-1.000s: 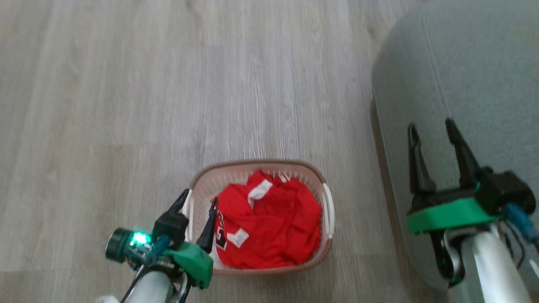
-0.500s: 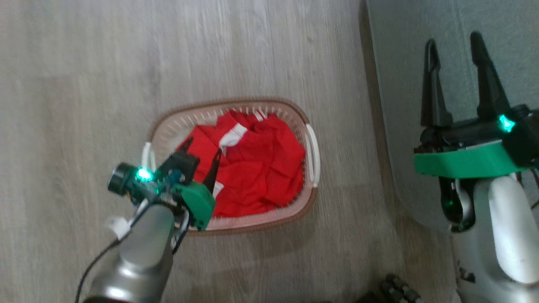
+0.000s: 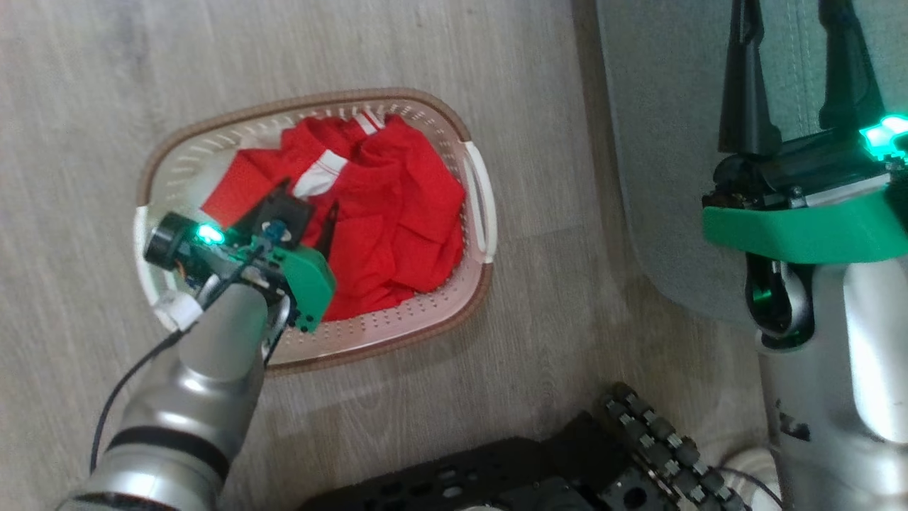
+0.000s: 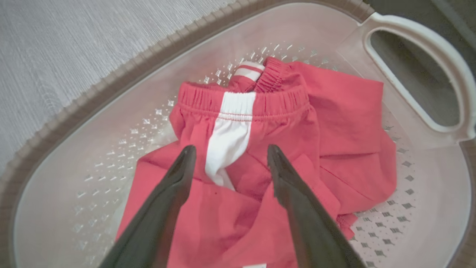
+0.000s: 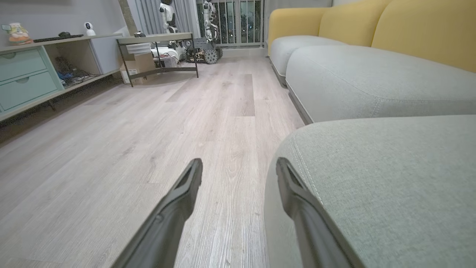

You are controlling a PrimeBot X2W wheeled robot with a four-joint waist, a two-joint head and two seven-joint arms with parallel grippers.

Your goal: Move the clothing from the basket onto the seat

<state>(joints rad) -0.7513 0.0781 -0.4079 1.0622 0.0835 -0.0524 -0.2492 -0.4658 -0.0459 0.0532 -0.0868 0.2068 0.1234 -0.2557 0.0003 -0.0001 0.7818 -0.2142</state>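
Seat (image 3: 660, 156): big grey-green cushion, directly below and ahead of the right claw (image 3: 793, 50), and well off to the right of the left claw (image 4: 231, 149). No red on the part in view, so no transfer done yet, I'd judge.

Basket (image 3: 397, 330): cream perforated plastic with a brown rim, standing on the floor (image 3: 85, 85) right under the left claw and apart from the seat edge.

Clothing (image 3: 404, 213): a crumpled red heap inside the basket, just below and ahead of the left claw's tips. The shorts (image 4: 293, 126) lie on top. Their elastic waistband (image 4: 275, 102) is just beyond the tips, and the white stripe (image 4: 228, 141) runs between the two fingers.

Handling (judgement): thin sports fabric, so light, limp and a bit slick, not fragile. It will drape and trail when lifted and could snag the rim or drag the second garment along. Best hold is a bunched fold or the gathered waistband, since thicker material means less slip. Pinch deep rather than a single layer.

Left claw: jaws spread wide, empty, tips poised over the fabric near the stripe; contact cannot be told.

Right claw: also spread wide, empty, hanging over the seat's near corner.
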